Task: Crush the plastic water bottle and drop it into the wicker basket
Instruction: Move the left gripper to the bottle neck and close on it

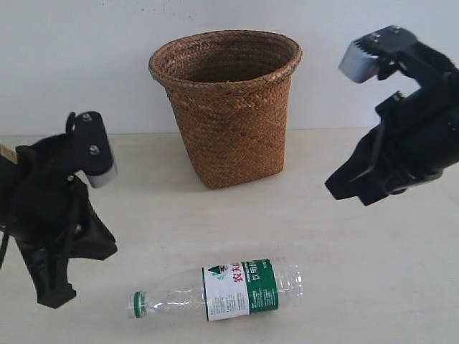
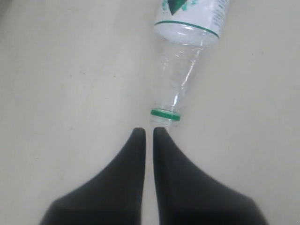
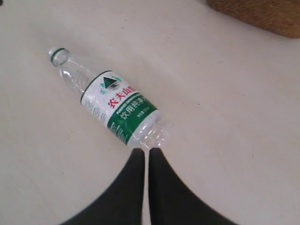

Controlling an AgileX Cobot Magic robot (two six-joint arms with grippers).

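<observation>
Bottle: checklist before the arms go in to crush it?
1. Bottle lying on its side on the table, touched by neither arm: ok.
2. Bottle body uncrushed: ok.
3. Left tool open for a grip: not ok, jaws look shut, pointing at the neck end.
4. Right tool open for a grip: not ok, jaws look shut, pointing at the base end.
5. Neck open to vent air: cannot tell.
6. Basket upright, mouth unobstructed: ok.
</observation>
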